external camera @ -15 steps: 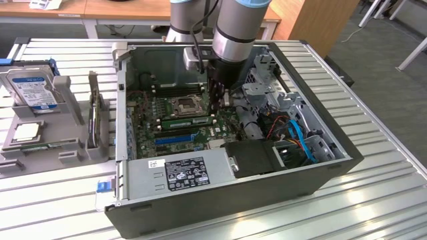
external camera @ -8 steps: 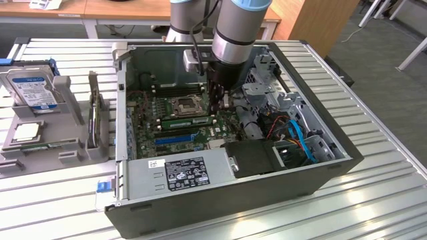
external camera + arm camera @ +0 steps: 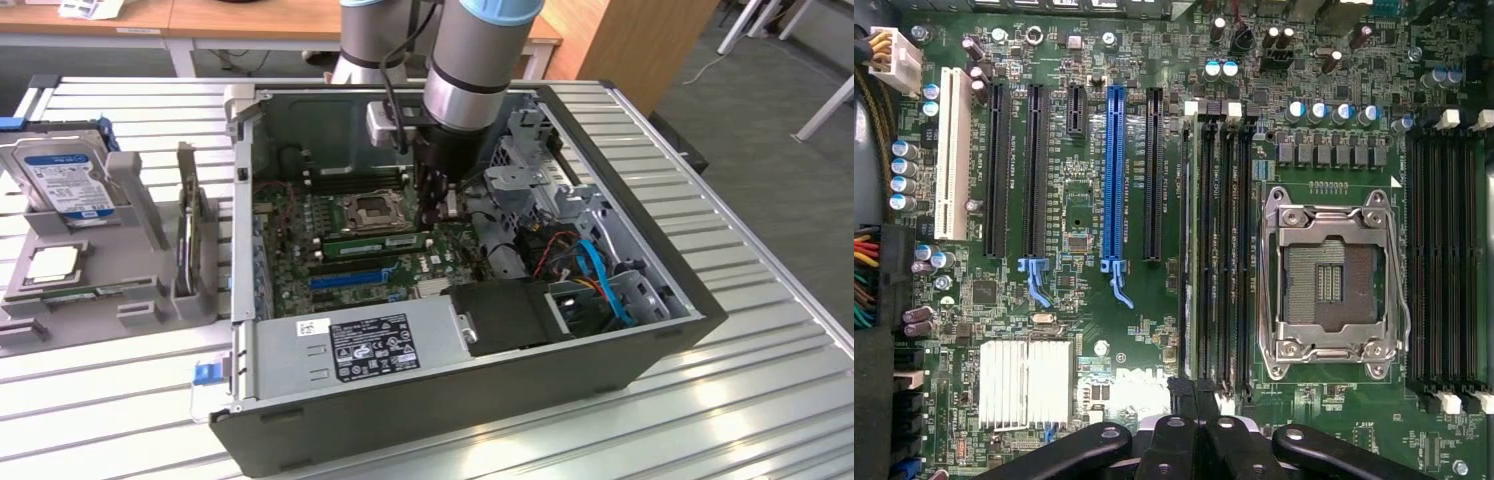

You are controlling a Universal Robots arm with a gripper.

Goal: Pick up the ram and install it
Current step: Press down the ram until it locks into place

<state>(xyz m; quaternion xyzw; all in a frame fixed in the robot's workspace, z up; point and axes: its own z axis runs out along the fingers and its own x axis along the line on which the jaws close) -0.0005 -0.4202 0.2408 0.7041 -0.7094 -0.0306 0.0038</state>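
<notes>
The ram (image 3: 378,243) stands on edge in a slot beside the processor socket (image 3: 1329,280). The gripper (image 3: 1194,392), fingers pinched together, sits over its end on the exterior view's right, likely pressing it home.

hard drive (image 3: 60,180) beside computer case (image 3: 467,425)

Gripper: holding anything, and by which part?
Cannot tell. The gripper is shut at one end of the ram, which stands in a slot beside the CPU socket.
</notes>
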